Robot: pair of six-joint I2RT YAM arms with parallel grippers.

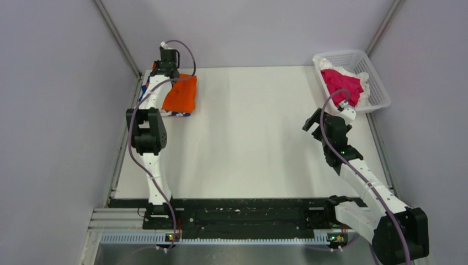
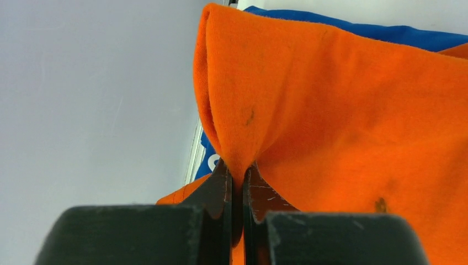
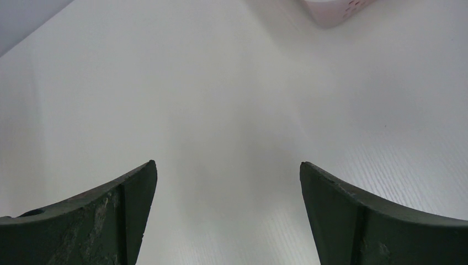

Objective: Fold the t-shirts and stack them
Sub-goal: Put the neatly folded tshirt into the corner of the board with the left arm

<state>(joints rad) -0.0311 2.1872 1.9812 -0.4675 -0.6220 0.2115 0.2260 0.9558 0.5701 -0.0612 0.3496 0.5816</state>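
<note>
Between the tips of the left claw [image 2: 236, 170], clamped tight, stands a pinched fold of the orange t-shirt [image 2: 342, 121]. The rest of that shirt spreads ahead of the claw and to its right, lying on the blue t-shirt [image 2: 386, 34], whose edge shows beyond the orange hem. Close on this claw's left are the table [image 1: 248, 138] edge and the wall [image 2: 83, 110], so room there is tight. The right claw [image 3: 227, 165] hangs spread wide, holding nothing, with bare tabletop ahead and a basket [image 3: 331, 11] corner far ahead, slightly right.
</note>
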